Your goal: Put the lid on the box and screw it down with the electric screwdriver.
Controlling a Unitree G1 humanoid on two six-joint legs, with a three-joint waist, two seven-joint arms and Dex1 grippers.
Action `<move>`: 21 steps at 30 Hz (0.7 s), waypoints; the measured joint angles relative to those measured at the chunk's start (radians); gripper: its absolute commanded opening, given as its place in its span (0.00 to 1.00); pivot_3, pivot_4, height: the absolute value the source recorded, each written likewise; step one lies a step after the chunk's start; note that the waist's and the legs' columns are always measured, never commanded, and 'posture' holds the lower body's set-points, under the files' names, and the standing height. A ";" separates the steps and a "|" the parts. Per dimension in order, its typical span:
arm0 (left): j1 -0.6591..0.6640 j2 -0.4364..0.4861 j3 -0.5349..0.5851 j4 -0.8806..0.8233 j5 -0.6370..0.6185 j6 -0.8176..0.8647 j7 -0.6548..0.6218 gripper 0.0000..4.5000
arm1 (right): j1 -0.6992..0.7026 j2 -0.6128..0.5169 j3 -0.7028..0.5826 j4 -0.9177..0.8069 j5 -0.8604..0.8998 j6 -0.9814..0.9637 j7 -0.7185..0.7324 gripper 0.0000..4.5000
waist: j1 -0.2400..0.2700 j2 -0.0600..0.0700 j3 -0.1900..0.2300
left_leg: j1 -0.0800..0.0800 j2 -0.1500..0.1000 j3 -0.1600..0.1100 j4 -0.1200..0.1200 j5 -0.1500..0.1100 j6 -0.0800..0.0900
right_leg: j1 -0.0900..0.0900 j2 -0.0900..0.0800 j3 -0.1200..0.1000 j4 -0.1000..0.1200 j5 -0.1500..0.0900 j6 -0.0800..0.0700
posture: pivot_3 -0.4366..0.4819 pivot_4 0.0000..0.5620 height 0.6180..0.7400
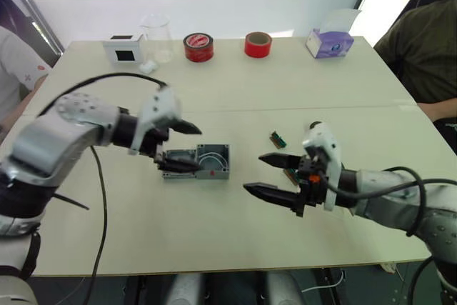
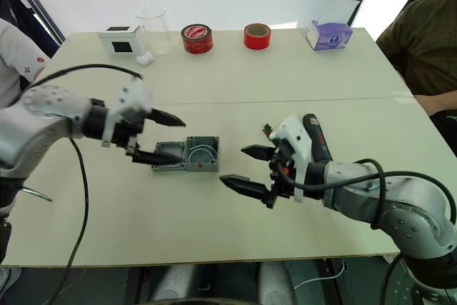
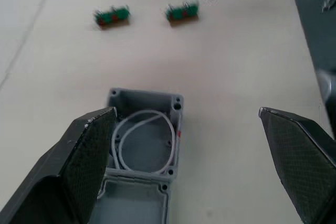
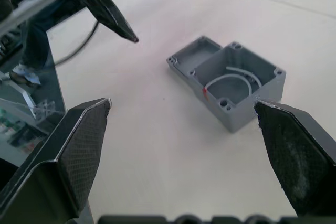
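Silver-grey arms ending in black two-fingered grippers

The left gripper (image 1: 182,146) and right gripper (image 1: 265,175) each had a white housing behind tapered, pointed black fingers (image 3: 89,150) with cross-hatched pads; black cables looped from both rounded silver forearms, which were joined by black wrists.

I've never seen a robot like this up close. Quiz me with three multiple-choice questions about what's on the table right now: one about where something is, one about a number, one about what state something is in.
1. Where does the lid lie?
A. On top of the box
B. On the table, touching the box's side
C. In the right claw

2. How many rolls of red tape stand at the table's far edge?
A. One
B. Two
C. Four

3. How is the box?
A. Open, white wire showing inside
B. Closed and screwed
C. Upside down

Answers: 1 B, the lid sits flat against the box. 2 B, one tape roll and another. 3 A, its wire loop is visible.
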 measured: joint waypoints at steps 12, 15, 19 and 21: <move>-0.101 -0.218 -0.211 0.218 0.292 -0.100 -0.100 0.99 | 0.069 0.053 0.053 -0.043 -0.164 -0.017 0.035 1.00 | -0.001 0.000 0.000 | -0.002 0.001 -0.002 0.003 -0.001 0.001 | -0.001 0.001 0.000 0.002 0.000 0.001 | 0.48 0.27 1.00; -0.118 -0.252 -0.212 0.252 0.329 -0.098 -0.105 0.99 | 0.069 0.066 0.053 -0.045 -0.173 -0.016 0.022 1.00 | 0.000 0.000 0.000 | -0.002 0.000 -0.002 0.003 -0.001 0.001 | -0.001 0.001 0.000 0.003 0.000 0.002 | 0.48 0.27 1.00; -0.118 -0.272 -0.219 0.288 0.365 -0.106 -0.119 0.75 | 0.069 0.084 0.053 -0.045 -0.185 -0.016 0.007 1.00 | 0.000 0.000 0.000 | -0.002 0.000 -0.002 0.003 -0.001 0.001 | -0.001 0.000 0.000 0.003 0.000 0.002 | 0.48 0.27 1.00; -0.118 -0.279 -0.219 0.291 0.377 -0.108 -0.132 0.58 | 0.069 0.092 0.053 -0.045 -0.191 -0.016 0.003 1.00 | 0.000 0.000 0.000 | -0.002 0.000 -0.002 0.003 -0.001 0.001 | -0.001 0.001 0.000 0.003 0.000 0.002 | 0.48 0.27 1.00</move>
